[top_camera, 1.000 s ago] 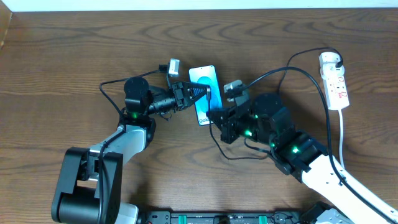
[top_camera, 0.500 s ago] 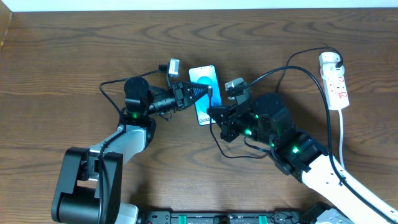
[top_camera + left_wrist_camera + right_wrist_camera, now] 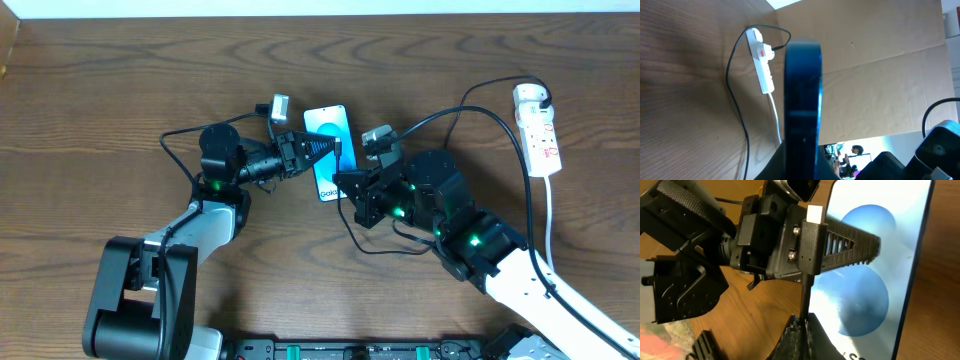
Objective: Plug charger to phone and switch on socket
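The phone [image 3: 328,122], its blue screen lit, is held above the table in the overhead view. My left gripper [image 3: 334,148] is shut across its middle. In the left wrist view the phone [image 3: 802,90] shows edge-on between the fingers [image 3: 801,171]. My right gripper [image 3: 346,186] is shut on the charger's black connector end [image 3: 804,296], held at the phone's lower right edge. I cannot tell whether the tip touches the port. The black cable [image 3: 470,110] runs to a white plug [image 3: 531,95] in the socket [image 3: 541,135] at the far right.
The socket's white cord [image 3: 550,225] runs down the right side toward the front edge. A loop of black cable [image 3: 385,250] lies under the right arm. The left arm's cable [image 3: 175,150] curls left of its wrist. The socket [image 3: 763,62] also shows in the left wrist view.
My right gripper has hardly moved. The left gripper and phone have not moved.
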Controlling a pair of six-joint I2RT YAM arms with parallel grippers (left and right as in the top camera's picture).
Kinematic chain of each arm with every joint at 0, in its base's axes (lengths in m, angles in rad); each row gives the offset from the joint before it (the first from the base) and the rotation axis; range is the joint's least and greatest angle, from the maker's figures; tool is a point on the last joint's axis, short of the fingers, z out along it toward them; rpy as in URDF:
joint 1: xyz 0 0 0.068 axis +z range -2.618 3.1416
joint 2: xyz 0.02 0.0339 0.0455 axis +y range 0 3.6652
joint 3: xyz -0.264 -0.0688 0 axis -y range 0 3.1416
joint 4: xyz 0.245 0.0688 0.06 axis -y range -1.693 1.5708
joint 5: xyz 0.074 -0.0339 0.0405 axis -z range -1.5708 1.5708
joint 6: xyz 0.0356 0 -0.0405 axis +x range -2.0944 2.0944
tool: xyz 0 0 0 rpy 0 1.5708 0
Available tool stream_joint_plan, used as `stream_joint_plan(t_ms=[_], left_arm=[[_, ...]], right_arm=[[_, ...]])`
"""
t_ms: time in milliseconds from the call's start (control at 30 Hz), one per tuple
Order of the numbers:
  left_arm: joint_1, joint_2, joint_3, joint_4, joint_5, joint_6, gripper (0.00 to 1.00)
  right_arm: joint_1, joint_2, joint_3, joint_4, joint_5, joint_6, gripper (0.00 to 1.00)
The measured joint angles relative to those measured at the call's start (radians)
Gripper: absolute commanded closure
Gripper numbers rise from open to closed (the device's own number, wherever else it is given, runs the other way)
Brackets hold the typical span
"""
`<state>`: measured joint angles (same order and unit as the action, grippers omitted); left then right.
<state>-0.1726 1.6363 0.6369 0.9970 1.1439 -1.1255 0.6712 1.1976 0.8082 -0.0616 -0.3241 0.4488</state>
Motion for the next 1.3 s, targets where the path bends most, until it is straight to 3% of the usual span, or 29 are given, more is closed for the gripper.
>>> stream_joint_plan(t_ms=[633,1300], left_arm=[[0.0,0.0,0.0,0.0,-0.018,-0.002,0.92],[-0.013,0.009,-0.001,0.0,-0.064,-0.043,0.93]], right_arm=[[0.0,0.079,0.0,-0.036,-0.022,0.08,0.99],[0.044,0.086,0.004,-0.18,-0.055,0.081,0.99]])
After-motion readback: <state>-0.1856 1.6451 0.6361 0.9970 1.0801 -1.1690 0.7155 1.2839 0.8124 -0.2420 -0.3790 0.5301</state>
